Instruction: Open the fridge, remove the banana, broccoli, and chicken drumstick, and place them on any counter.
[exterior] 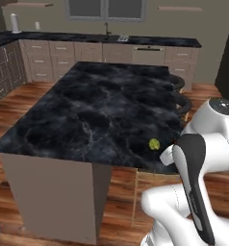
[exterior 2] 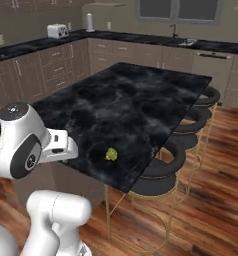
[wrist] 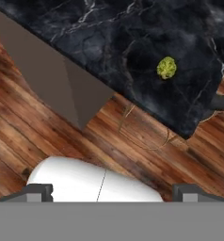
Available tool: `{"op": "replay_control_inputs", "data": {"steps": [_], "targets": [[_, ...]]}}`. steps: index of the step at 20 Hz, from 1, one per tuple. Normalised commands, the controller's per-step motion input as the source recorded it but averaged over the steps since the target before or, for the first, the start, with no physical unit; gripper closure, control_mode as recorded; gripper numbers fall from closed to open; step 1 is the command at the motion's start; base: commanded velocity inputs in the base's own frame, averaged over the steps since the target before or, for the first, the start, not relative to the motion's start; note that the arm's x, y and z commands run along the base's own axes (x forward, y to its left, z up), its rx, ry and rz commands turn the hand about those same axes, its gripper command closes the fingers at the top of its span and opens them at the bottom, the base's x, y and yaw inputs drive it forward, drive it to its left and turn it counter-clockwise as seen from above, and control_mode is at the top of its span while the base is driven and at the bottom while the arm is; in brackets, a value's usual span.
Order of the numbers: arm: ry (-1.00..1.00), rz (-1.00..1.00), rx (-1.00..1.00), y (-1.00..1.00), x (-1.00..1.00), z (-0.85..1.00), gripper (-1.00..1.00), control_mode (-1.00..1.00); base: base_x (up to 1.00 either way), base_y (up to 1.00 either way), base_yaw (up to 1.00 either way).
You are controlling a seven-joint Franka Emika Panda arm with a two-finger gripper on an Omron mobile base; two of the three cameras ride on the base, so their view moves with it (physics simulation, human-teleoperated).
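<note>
While the broccoli [exterior: 154, 143] sits alone on the black marble surface [exterior: 87, 115], near its stool-side edge — one item looks delivered.
Pincer [wrist: 112, 193] spread wide, holding nothing, above the floor beside the island; banana and drumstick apparently remain — fridge somewhere off-camera.

The broccoli [exterior: 154, 143] sits on the counter [exterior: 87, 115] near its edge.
</note>
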Motion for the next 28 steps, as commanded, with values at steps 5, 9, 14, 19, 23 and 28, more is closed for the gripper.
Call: {"op": "replay_control_inputs", "data": {"steps": [5,9,14,19,23,28], "targets": [[0.00,0.00,0.00,0.00,0.00,0.00,-1.00,1.00,-0.33,0.23,0.97],[0.00,0.00,0.00,0.00,0.00,0.00,-1.00,1.00,-0.02,0.04,1.00],[0.00,0.00,0.00,0.00,0.00,0.00,-1.00,1.00,0.00,0.00,1.00],[0.00,0.00,0.00,0.00,0.00,0.00,-1.00,1.00,0.00,0.00,1.00],[0.00,0.00,0.00,0.00,0.00,0.00,-1.00,1.00,0.00,0.00,1.00],[0.00,0.00,0.00,0.00,0.00,0.00,-1.00,1.00,0.00,0.00,1.00]]}}
